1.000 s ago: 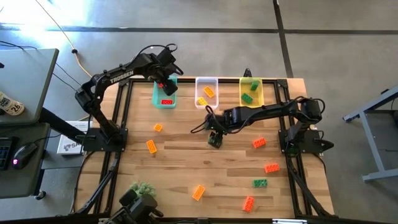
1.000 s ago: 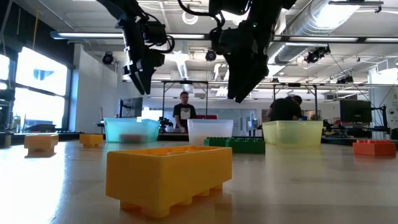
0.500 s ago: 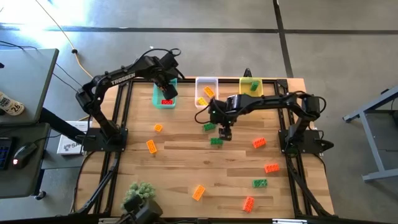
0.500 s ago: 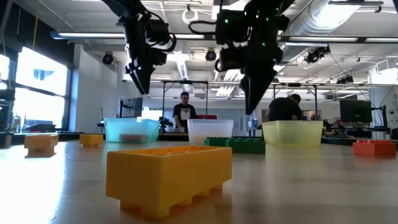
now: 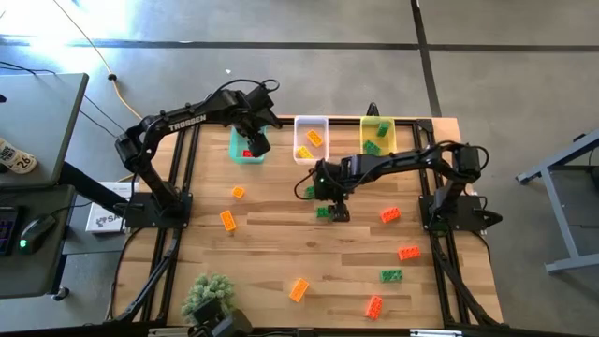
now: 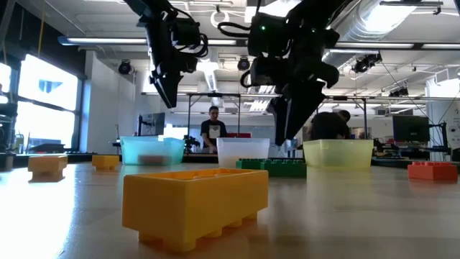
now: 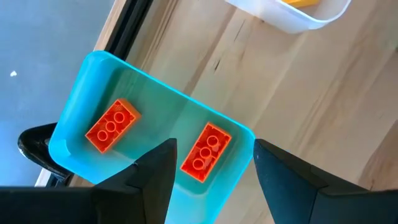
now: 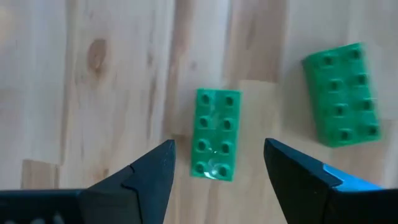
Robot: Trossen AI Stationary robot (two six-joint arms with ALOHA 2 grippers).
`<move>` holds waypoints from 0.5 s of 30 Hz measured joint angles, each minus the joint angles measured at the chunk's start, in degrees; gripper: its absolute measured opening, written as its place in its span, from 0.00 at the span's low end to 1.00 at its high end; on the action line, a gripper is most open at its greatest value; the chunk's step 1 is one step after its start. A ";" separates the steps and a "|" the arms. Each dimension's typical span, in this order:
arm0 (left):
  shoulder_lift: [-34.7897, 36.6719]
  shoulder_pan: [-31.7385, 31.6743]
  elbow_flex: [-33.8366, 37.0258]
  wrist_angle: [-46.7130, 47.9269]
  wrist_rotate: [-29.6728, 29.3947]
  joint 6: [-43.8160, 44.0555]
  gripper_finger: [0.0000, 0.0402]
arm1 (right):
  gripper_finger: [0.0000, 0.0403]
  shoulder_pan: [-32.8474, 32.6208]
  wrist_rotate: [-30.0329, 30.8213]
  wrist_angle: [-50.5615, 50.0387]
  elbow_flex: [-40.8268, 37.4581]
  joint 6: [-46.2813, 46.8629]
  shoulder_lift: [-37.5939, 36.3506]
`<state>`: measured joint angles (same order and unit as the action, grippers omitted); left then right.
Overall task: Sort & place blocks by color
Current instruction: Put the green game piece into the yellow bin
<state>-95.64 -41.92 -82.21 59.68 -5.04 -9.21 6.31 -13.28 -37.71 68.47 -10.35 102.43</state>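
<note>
Right claw point(image 8: 217, 165) hangs part open above a green block point(image 8: 215, 142) lying flat on the table point(image 8: 112, 93). Centre the fingers across its narrow sides before descending. Left claw point(image 7: 208, 165), open and empty, hovers over the teal bin point(image 7: 87, 124) holding 2 red blocks point(image 7: 205, 152).

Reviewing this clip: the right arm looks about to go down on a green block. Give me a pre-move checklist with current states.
1. Right gripper open: ok, fingers spread with nothing between them.
2. Target lined up: ok, the narrow green block lies centred in the gap in the right wrist view.
3. Neighbour apart: ok, the wider green block lies separate from the target, wood showing between them.
4. Fingers at block height: not yet; in the low view the gripper hangs above the table.
5. Destination ready: ok, the yellow-green bin holds green blocks and has room.
6. Left gripper out of the way: ok, open over the teal bin, which holds two red blocks.
</note>
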 joint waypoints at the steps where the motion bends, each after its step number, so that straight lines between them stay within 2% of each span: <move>1: -0.01 -0.01 0.01 -0.04 -0.04 0.00 0.50 | 0.58 -0.41 -0.41 0.17 0.00 0.18 0.53; 4: -0.02 -0.01 0.00 -0.26 -0.11 0.00 0.50 | 0.58 -1.77 0.48 1.43 -0.01 -0.08 2.44; 7: -0.04 -0.01 0.00 -0.66 -0.11 0.00 0.50 | 0.58 -2.83 4.22 2.83 -0.02 0.46 4.41; 15: -0.04 -0.01 0.00 -0.82 -0.11 0.00 0.50 | 0.56 -3.31 4.27 4.18 -0.04 6.61 7.50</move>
<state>-95.68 -41.93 -82.21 58.86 -5.15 -9.21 2.99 -9.01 -33.52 68.42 -3.73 109.93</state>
